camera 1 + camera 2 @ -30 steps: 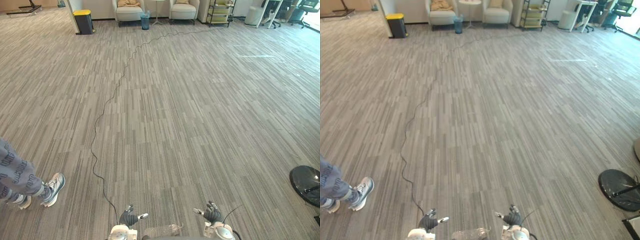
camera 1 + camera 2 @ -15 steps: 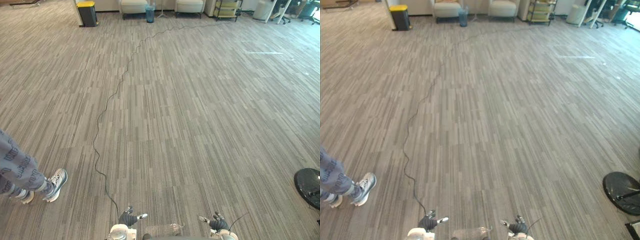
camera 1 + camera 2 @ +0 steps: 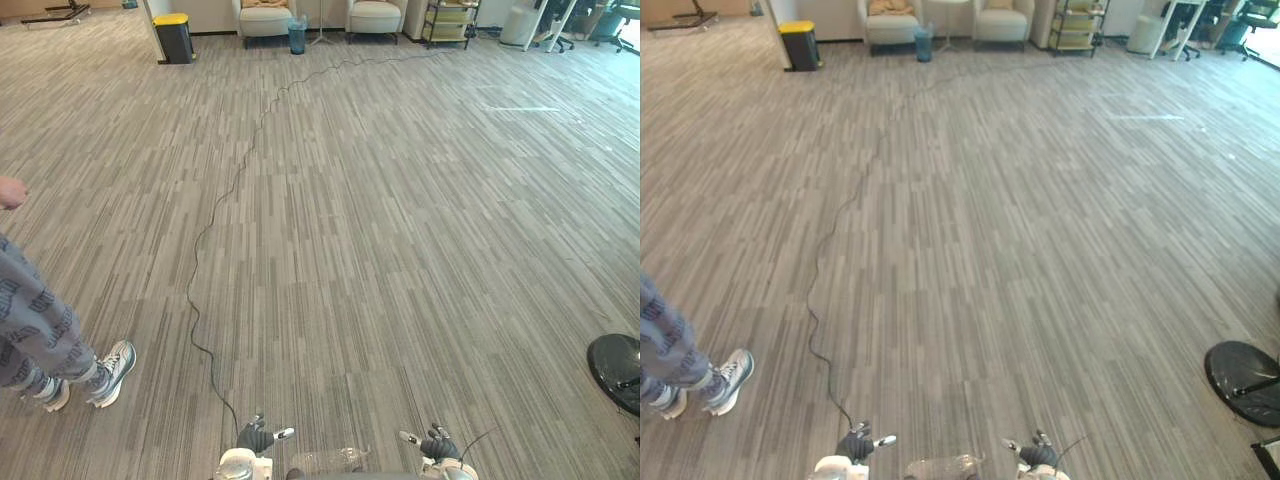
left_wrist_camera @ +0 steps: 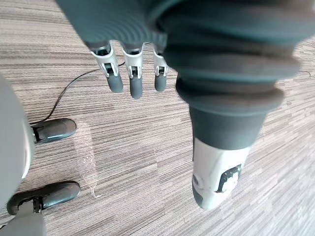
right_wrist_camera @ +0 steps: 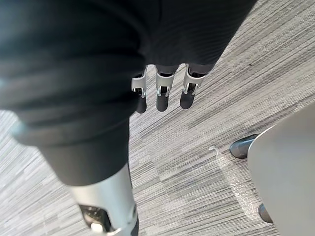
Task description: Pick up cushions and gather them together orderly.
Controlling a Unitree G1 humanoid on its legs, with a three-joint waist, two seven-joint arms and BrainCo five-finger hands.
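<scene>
**Wide carpet floor (image 3: 400,220), nothing held**

Down at the bottom edge, the left hand (image 3: 256,437) and the right hand (image 3: 436,445) hang over the carpet, fingers straight and relaxed, gripping nothing. Way up at the top edge, a tan cushion (image 3: 888,7) sits on an armchair (image 3: 890,30). A person's legs (image 3: 35,335) stand at lower left.

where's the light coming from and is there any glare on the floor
Left eye view: brightest at the far right corner by the office chairs, carpet unevenly lit; a pale streak may be glare or tape. Right eye view: the black round base has a sheen. Left wrist view: a pale glinting patch on the carpet.
</scene>
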